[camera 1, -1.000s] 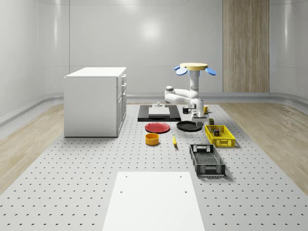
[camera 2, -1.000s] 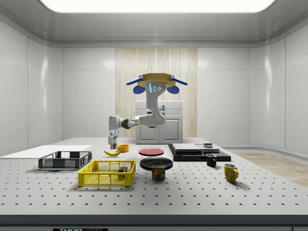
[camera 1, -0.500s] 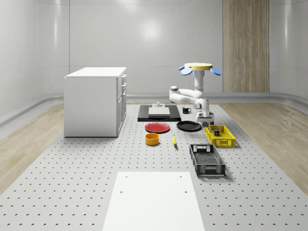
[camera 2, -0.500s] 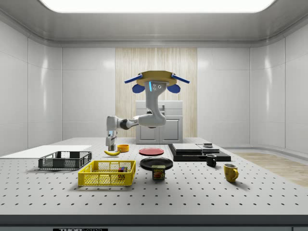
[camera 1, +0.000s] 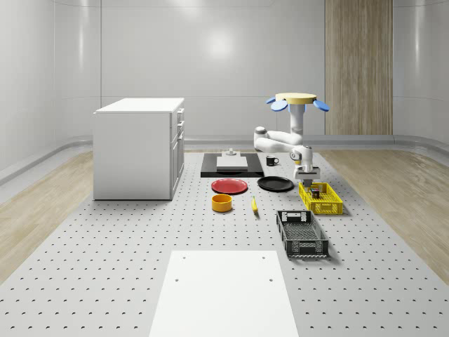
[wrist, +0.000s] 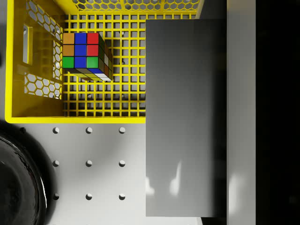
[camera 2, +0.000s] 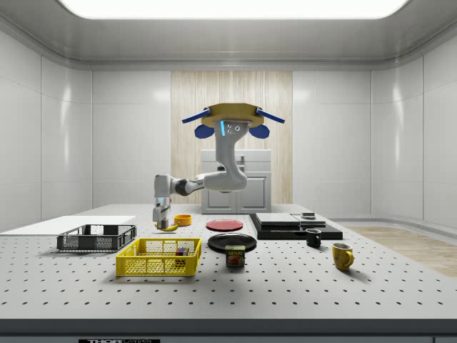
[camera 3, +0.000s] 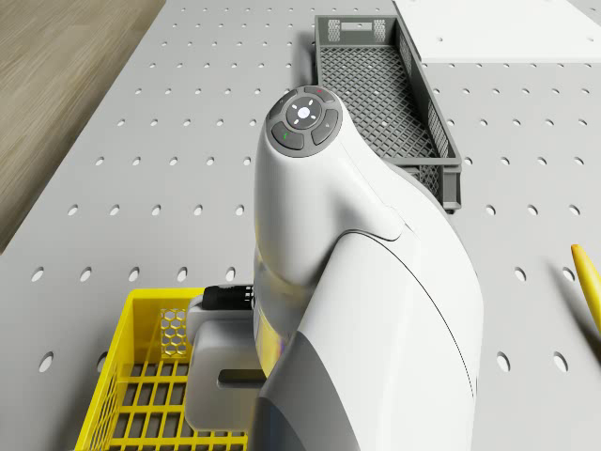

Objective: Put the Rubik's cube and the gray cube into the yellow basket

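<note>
The yellow basket (camera 1: 320, 199) (camera 2: 158, 257) (camera 3: 141, 376) (wrist: 75, 119) lies on the table with the Rubik's cube (wrist: 84, 54) (camera 2: 182, 251) inside, near one end. The gray cube (wrist: 185, 117) hangs just past the basket's rim, partly over its grid and partly over the table, with my gripper (camera 1: 306, 173) (camera 2: 162, 214) shut on it. The drone (camera 1: 295, 100) (camera 2: 232, 118) hovers above the table beside the basket's far end. Its arm reaches out and down to the basket.
A dark gray crate (camera 1: 302, 234) (camera 2: 96, 237) (camera 3: 385, 85) sits just in front of the basket. A black plate (camera 1: 276, 184) (wrist: 18, 183), a banana (camera 1: 254, 204) (camera 3: 587, 282), a red plate (camera 1: 229, 186) and an orange bowl (camera 1: 222, 203) lie nearby. A white cabinet (camera 1: 139, 147) stands at the whole-scene view's left.
The drone and arm have shifted toward the whole-scene view's right. The gripper, still holding the gray cube, has come from beside the black plate to the basket's long left rim and sits slightly lower.
</note>
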Controlling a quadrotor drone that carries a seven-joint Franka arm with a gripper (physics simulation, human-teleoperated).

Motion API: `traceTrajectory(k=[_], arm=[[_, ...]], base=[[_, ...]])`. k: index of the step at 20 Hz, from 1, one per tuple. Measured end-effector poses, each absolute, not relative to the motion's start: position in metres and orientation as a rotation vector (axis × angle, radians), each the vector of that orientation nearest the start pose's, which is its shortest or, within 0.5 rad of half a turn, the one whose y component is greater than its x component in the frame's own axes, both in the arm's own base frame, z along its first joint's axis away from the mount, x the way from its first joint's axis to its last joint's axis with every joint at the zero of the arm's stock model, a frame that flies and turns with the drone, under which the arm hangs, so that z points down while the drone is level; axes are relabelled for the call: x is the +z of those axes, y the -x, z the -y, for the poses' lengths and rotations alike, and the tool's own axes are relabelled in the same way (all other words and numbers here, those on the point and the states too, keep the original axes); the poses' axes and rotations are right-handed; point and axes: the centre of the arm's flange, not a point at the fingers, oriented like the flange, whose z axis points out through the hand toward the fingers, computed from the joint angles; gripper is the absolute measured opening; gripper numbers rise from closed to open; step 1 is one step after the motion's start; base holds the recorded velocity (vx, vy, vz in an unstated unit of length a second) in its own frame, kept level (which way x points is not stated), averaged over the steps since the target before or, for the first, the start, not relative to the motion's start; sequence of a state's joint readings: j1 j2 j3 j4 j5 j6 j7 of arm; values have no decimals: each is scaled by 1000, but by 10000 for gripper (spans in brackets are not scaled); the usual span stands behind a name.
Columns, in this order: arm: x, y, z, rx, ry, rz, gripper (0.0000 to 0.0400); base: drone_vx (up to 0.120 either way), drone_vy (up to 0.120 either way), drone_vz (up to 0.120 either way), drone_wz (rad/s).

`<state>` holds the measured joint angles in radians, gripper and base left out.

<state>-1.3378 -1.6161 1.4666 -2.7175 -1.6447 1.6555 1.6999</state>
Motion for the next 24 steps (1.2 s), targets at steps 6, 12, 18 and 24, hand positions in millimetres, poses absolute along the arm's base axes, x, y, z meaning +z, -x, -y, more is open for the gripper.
traceTrajectory(k=[6, 12, 18, 24], arm=[[473, -359, -4, 786, -1, 2, 250], [473, -359, -4, 786, -1, 2, 250], [473, -359, -4, 786, -1, 2, 250], [482, -359, -4, 786, -1, 2, 250]], base=[[0, 120, -67, 0], [0, 120, -120, 0], [0, 113, -100, 0], [0, 0, 0, 0]])
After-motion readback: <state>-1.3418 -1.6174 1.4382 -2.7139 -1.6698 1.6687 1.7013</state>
